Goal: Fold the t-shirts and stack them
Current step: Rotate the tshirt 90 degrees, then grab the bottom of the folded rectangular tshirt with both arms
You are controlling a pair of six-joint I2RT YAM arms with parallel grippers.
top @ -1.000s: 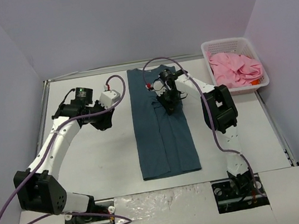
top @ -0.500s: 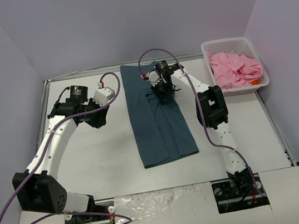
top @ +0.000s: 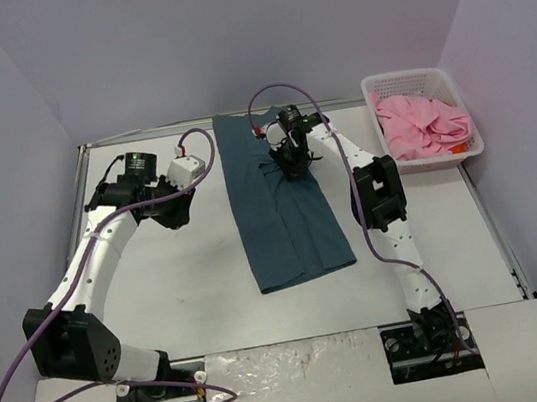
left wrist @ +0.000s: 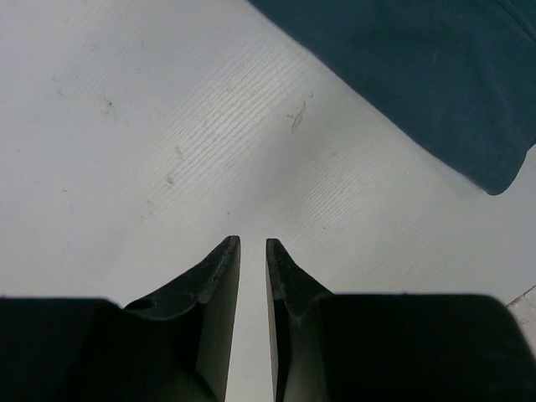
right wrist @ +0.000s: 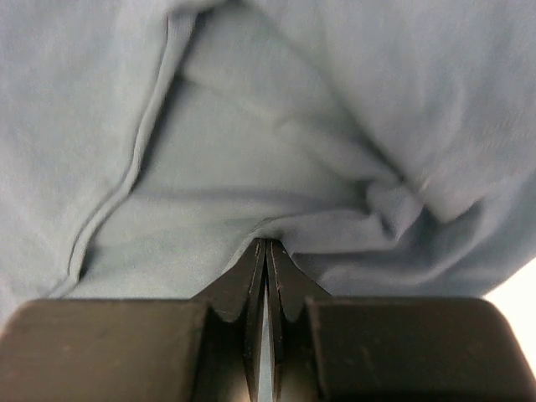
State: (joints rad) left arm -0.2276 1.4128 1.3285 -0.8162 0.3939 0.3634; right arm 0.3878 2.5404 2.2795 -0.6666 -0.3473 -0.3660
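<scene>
My right jaws pinch a fold of the long dark teal-blue cloth t-shirt, near its far end. It lies in a strip down the middle of the white worktop. My left jaws are a little apart, holding nothing, over bare worktop beside it. The crumpled pink cloth t-shirt sits in the white plastic lattice basket, far right.
</scene>
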